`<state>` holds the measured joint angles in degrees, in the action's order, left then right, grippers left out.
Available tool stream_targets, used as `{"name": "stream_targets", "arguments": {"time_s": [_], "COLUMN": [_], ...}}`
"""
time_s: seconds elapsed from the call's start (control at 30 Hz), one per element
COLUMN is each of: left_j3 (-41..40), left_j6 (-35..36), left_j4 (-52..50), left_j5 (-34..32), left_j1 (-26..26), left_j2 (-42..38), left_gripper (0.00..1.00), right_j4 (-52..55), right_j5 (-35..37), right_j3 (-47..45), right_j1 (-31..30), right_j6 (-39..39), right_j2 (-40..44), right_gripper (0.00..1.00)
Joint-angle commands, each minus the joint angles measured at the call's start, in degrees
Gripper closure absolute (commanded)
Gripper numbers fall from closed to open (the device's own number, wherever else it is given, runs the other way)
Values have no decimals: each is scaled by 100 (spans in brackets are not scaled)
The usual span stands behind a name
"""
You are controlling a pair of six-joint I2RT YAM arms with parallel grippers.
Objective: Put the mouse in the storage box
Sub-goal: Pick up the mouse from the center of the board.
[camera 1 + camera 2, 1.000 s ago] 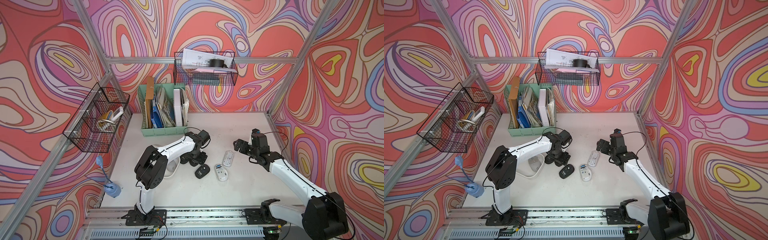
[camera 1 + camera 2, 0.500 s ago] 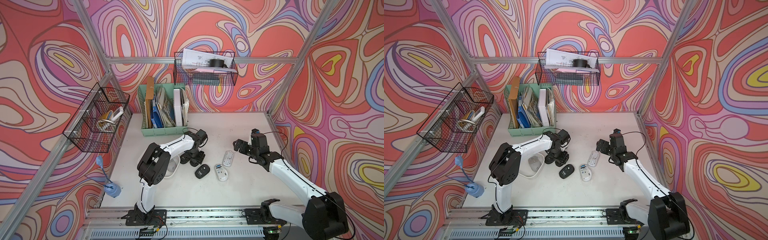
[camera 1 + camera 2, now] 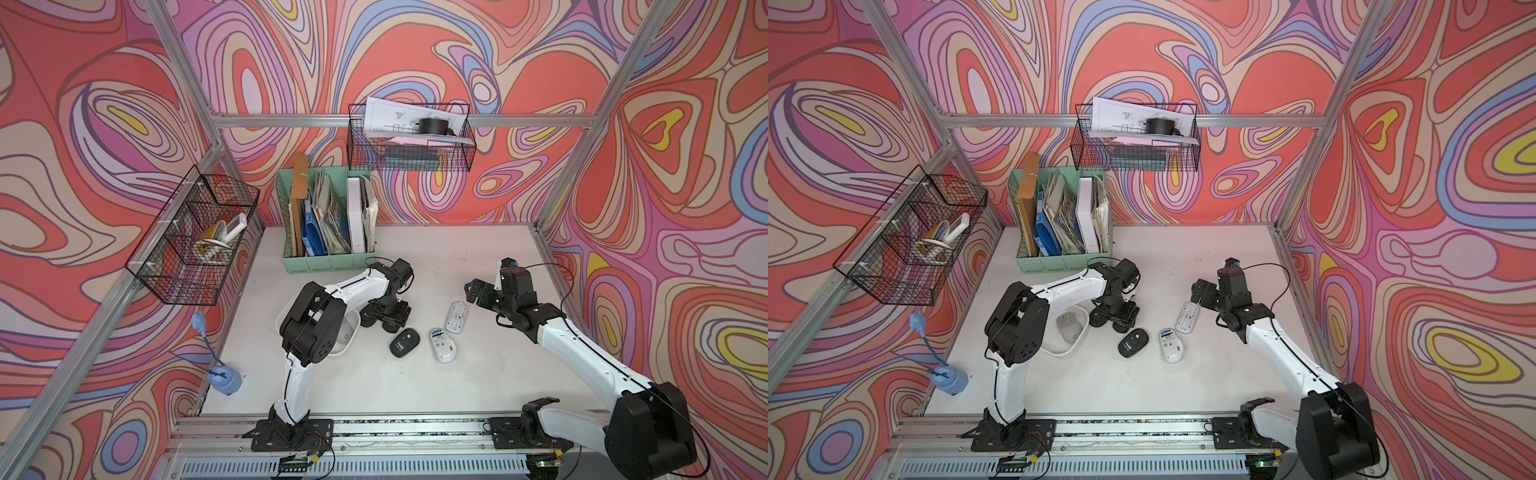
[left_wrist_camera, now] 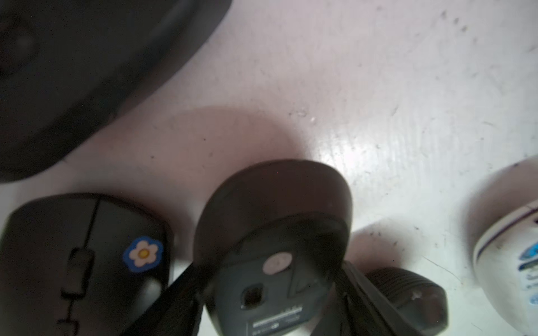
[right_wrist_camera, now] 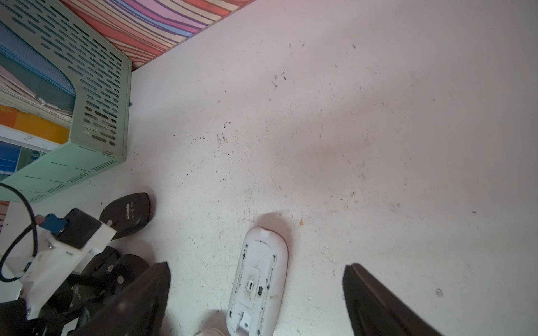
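Note:
Several mice lie mid-table. My left gripper (image 3: 384,321) is down among a cluster of black ones, and in the left wrist view it (image 4: 272,264) is part open around a black mouse (image 4: 273,209) whose underside faces the camera. A black mouse with a flower sticker (image 4: 84,261) sits right beside it. The white storage box (image 3: 1059,352) lies next to the left arm, partly under it, with a grey mouse (image 3: 1068,326) inside. My right gripper (image 5: 257,267) hangs open over a flat white mouse (image 5: 257,279) lying upside down.
Another black mouse (image 3: 404,341) and a white mouse with a blue label (image 3: 443,350) lie in front of the left gripper. A mint-green file organiser (image 3: 328,224) stands at the back. Black wire baskets (image 3: 195,237) hang on the walls.
The left arm's elbow has shifted slightly while its gripper stays among the black mice. The right arm has not moved.

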<state>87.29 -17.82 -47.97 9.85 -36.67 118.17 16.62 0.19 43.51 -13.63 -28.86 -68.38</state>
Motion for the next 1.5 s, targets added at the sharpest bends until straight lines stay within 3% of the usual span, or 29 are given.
{"name": "stream_targets", "arguments": {"time_s": [0.0, 0.1, 0.43, 0.67, 0.8, 0.93, 1.07, 1.17, 1.47], "left_j3": [60, -101, -113, -184, -150, -237, -260, -223, -426], "left_j6": [-163, -380, -422, -379, -318, -355, -412, -427, -562], "left_j4": [251, 536, 485, 402, 279, 372, 463, 467, 603], "left_j5": [492, 840, 800, 724, 764, 721, 738, 786, 292], "left_j1": [111, 274, 367, 362, 329, 317, 313, 301, 98], "left_j2": [43, -13, 148, 230, 347, 330, 303, 313, -135], "left_gripper": [22, 23, 32, 32, 24, 24, 45, 46, 63], "right_j4": [-67, -69, -63, -41, -62, -71, -64, -62, -71], "right_j5": [8, 30, 26, 43, 32, 29, 32, 52, 43], "right_j3": [80, 53, 20, 51, 53, 49, 52, 50, 88], "right_j1": [-52, -61, -70, -70, -75, -81, -96, -96, -100], "right_j6": [-23, -23, -31, -30, -31, -41, -41, -39, -40], "right_j2": [-44, -5, 13, 18, 9, 7, 3, 9, -33], "right_gripper": [5, 5, 5, 5, 5, 5, 5, 5, 5]}}
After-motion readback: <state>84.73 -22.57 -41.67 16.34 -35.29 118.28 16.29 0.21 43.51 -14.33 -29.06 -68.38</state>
